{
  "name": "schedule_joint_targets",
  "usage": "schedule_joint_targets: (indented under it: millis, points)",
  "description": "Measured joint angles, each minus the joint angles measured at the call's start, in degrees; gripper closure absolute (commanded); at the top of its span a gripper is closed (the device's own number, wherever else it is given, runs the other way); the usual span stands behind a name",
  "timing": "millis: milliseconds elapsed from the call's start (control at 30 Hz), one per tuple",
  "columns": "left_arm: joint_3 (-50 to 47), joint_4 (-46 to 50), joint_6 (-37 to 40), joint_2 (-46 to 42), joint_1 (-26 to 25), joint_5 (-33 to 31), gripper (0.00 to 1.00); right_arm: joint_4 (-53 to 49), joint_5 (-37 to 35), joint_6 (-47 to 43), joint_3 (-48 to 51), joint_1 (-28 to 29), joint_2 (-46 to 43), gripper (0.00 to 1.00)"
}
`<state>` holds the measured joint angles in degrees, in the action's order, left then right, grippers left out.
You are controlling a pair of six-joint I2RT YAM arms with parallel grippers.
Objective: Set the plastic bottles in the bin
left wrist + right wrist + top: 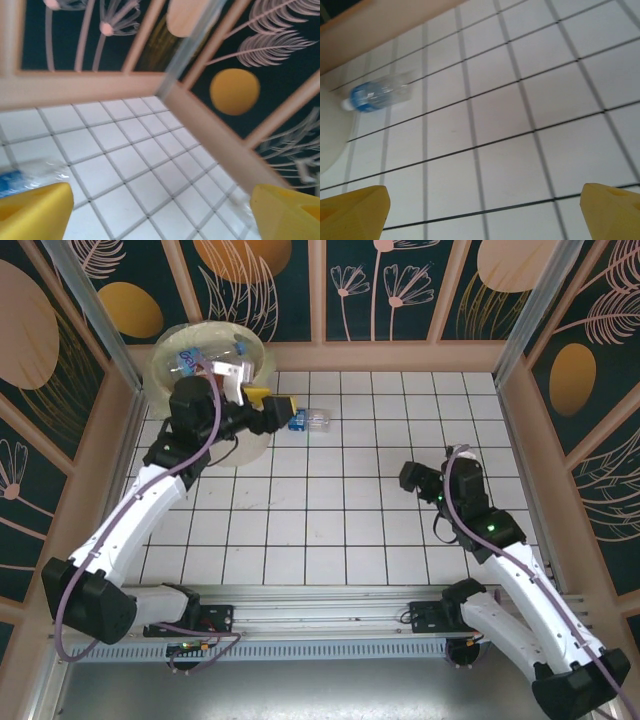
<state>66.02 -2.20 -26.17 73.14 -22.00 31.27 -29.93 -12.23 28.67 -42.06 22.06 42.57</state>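
Top external shows a bottle [310, 421] lying on the tiles just right of the left gripper [278, 406], its long axis left-right and blue end nearest. That gripper is wide and empty, with the bin [160, 360] just behind it. The right gripper [485, 192], also wide, sits well apart.

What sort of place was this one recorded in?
Probably a purpose-built robot test booth, not a real room: a white tiled tabletop, wood-framed walls papered with a plant print, and two arms bolted to a metal rail.
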Motion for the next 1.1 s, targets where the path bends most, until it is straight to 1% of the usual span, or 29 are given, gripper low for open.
schedule_joint_targets:
  millis: [67,133,233,333,433,600,733,833,1100]
  points:
    - [-3.8,-3.0,-2.7,-0.6,-1.4,2.7,0.02,-1.7,-1.4,0.0,0.0,-2.8,0.0,0.01]
    - [-6.3,-4.5,-4.1,-0.9,-3.9,4.4,0.01,-3.1,-2.9,0.1,0.0,-5.7,0.0,0.01]
    - [-9.2,-5.5,-5.0,-1.7,-8.7,6.0,0.01,-4.1,-5.6,1.1,0.7,-9.9,0.5,0.01]
    - [-12.9,-6.9,-5.6,-3.7,-11.2,7.4,0.01,-5.3,-8.8,4.5,1.0,-13.4,2.9,0.01]
    - [-15.7,-7.9,-5.7,-5.7,-11.4,8.0,0.01,-5.5,-10.9,8.3,2.0,-16.6,4.9,0.01]
    - [-16.7,-8.1,-5.7,-7.6,-11.4,9.5,0.01,-5.5,-15.7,13.4,2.9,-21.7,6.4,0.01]
    - [-17.5,-8.4,-5.6,-9.1,-11.4,10.4,0.01,-4.5,-18.6,13.9,4.0,-27.6,7.1,0.01]
    - [-18.6,-8.9,-5.7,-9.7,-11.4,10.6,0.01,-2.3,-18.6,13.7,6.0,-32.9,7.1,0.01]
    - [-20.0,-9.6,-6.4,-9.9,-11.4,10.8,0.01,2.8,-14.2,12.7,12.9,-47.2,6.7,0.01]
